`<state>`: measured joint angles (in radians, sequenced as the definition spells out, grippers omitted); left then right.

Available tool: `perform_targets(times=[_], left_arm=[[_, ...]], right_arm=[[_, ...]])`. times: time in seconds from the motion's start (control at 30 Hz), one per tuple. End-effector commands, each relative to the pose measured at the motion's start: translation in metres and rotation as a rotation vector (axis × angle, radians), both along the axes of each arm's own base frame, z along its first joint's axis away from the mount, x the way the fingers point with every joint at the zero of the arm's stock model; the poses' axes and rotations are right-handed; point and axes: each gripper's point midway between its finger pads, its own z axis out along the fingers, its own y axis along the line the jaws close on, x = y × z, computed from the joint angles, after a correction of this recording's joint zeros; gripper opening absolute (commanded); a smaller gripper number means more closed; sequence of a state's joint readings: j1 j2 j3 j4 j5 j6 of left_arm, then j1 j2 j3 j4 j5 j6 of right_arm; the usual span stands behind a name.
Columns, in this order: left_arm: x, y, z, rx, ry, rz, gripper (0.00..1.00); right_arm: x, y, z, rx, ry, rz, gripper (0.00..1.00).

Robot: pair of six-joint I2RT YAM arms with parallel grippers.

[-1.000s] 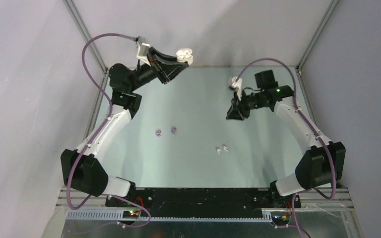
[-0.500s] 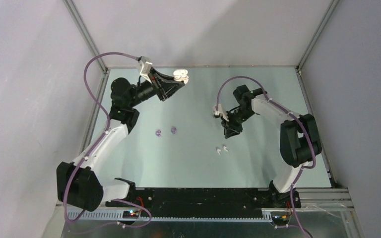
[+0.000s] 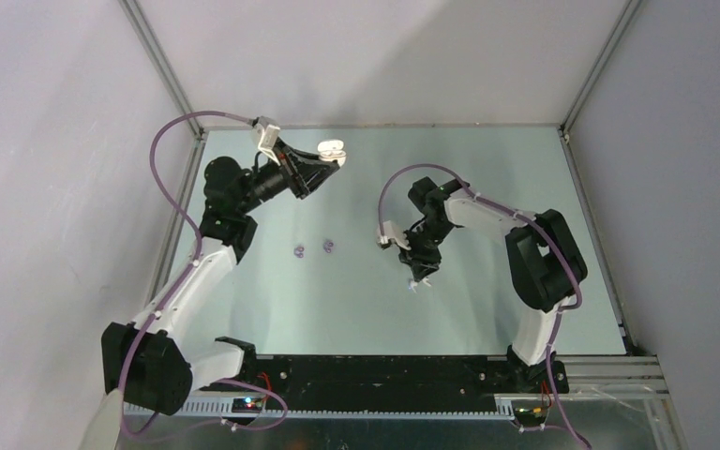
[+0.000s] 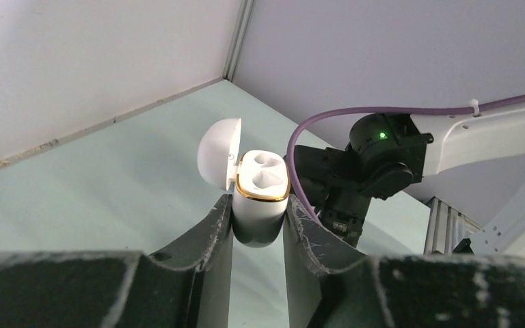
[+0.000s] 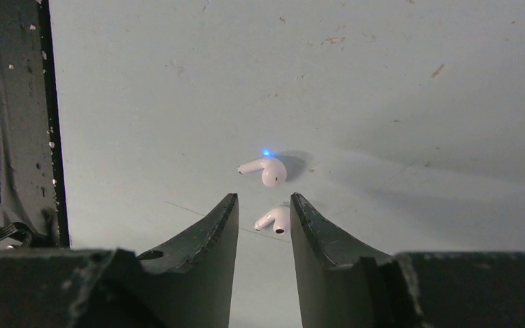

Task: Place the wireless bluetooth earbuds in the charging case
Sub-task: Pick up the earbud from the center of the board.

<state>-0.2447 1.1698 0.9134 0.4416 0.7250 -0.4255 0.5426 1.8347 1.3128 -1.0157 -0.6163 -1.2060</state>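
Top external view: the left hand (image 3: 317, 165) is being held raised over the far left of the counter (image 3: 487, 309), clamped on the charging case (image 3: 334, 150). Over the last second the case is being brought away from the back wall and in over the counter. In the left wrist view the case is being gripped by its body, upright, with the lid (image 4: 219, 154) hinged open and both wells showing empty.

The two purple earbuds (image 3: 313, 248) are being left where they were, side by side, left of centre, untouched.

The biggest change is on the right: the right hand (image 3: 420, 267) is being swung in from the far right and lowered over the two white earbuds. In the right wrist view its jaws are being held narrowly apart. The nearer white earbud (image 5: 277, 220) is lying on the counter below the fingertips, and the farther white earbud (image 5: 268, 169) is lying just beyond the tips. No clamp is being seen yet.

Judgement: the first pickup is being set up, and no earbud is being seated so far.
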Motion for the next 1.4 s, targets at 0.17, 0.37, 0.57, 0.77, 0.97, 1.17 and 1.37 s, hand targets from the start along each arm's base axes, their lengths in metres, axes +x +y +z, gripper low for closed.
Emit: perform_targets(times=[0.17, 0.37, 0.57, 0.77, 0.97, 1.17, 1.37], left_arm=[[0.001, 0.007, 0.013, -0.007, -0.040, 0.038, 0.00], [0.000, 0.008, 0.013, 0.002, -0.037, 0.039, 0.00], [-0.001, 0.011, 0.009, 0.012, -0.029, 0.048, 0.00], [0.001, 0.013, 0.007, 0.016, -0.019, 0.056, 0.00], [0.003, 0.013, 0.007, 0.024, -0.013, 0.057, 0.00], [0.005, 0.013, 0.007, 0.031, -0.007, 0.060, 0.00], [0.006, 0.013, 0.006, 0.035, -0.004, 0.059, 0.00]], right_arm=[[0.003, 0.000, -0.015, -0.080, -0.012, -0.023, 0.37], [-0.002, 0.006, -0.018, -0.058, -0.007, 0.026, 0.37], [-0.006, 0.008, -0.021, -0.048, -0.005, 0.077, 0.39], [-0.006, 0.009, -0.026, -0.049, -0.016, 0.110, 0.38], [-0.005, 0.007, -0.030, -0.065, -0.029, 0.132, 0.37], [-0.008, 0.007, -0.031, -0.073, -0.026, 0.149, 0.37], [-0.010, 0.007, -0.032, -0.084, -0.028, 0.163, 0.36]])
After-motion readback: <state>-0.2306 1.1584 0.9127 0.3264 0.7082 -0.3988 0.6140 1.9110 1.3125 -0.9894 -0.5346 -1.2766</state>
